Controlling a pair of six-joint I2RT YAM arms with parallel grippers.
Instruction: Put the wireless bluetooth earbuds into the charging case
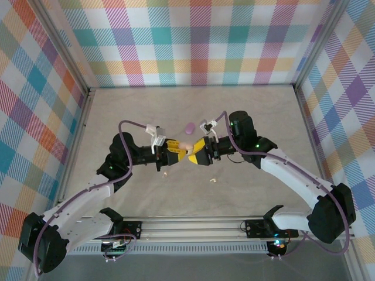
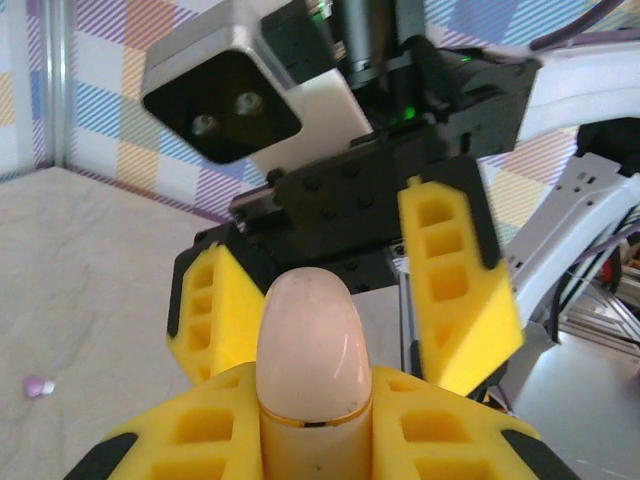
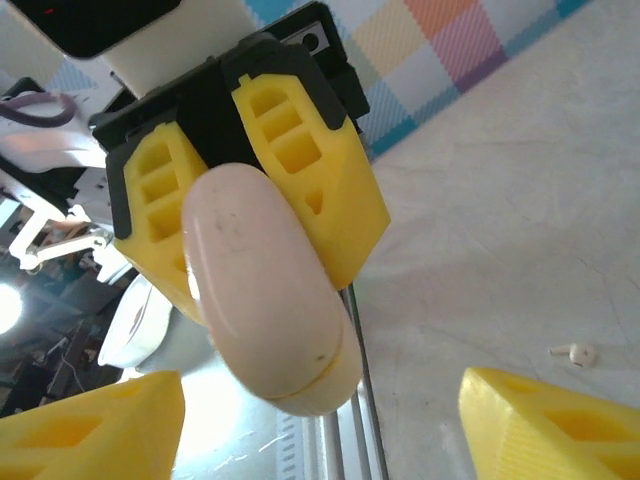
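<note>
Bright, even light casts only soft shadows on the table [image 1: 246,117]; glare whitens the right wrist view toward eight o'clock.

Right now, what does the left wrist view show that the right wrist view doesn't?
Left wrist: a small purple object on the table at left. Right wrist: a white earbud lying on the table at right. Both: the cream case clamped in the left gripper, with the right gripper open, facing it.
</note>
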